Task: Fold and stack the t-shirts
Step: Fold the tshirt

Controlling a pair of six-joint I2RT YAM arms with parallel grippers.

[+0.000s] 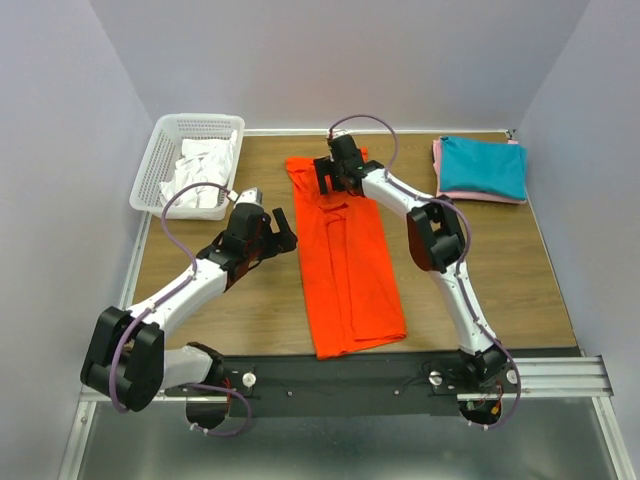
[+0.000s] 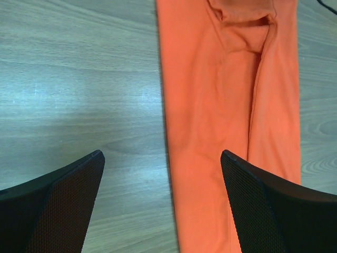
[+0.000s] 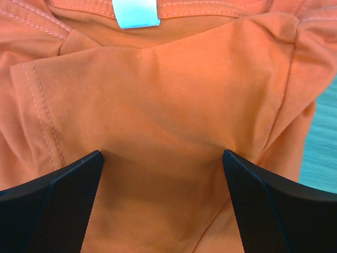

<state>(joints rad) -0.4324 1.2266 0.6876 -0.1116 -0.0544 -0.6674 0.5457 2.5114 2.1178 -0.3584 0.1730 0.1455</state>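
The orange-red t-shirt point(image 1: 345, 260) lies as a long narrow strip down the middle of the table, collar at the far end. My right gripper point(image 1: 333, 176) hovers open over that collar end. In the right wrist view its jaws point(image 3: 163, 158) straddle a folded sleeve of the shirt point(image 3: 158, 95), below the pale blue label point(image 3: 136, 11). My left gripper point(image 1: 281, 229) is open at the strip's left edge. In the left wrist view the shirt's edge point(image 2: 221, 105) runs between the open jaws of the gripper point(image 2: 163, 174). A folded teal t-shirt point(image 1: 482, 167) rests on a pink one point(image 1: 480, 197) at the back right.
A white mesh basket point(image 1: 150, 170) at the back left holds crumpled white t-shirts point(image 1: 200, 178). Bare wooden table point(image 1: 240, 300) shows on both sides of the orange strip. Grey walls close in the left, right and back.
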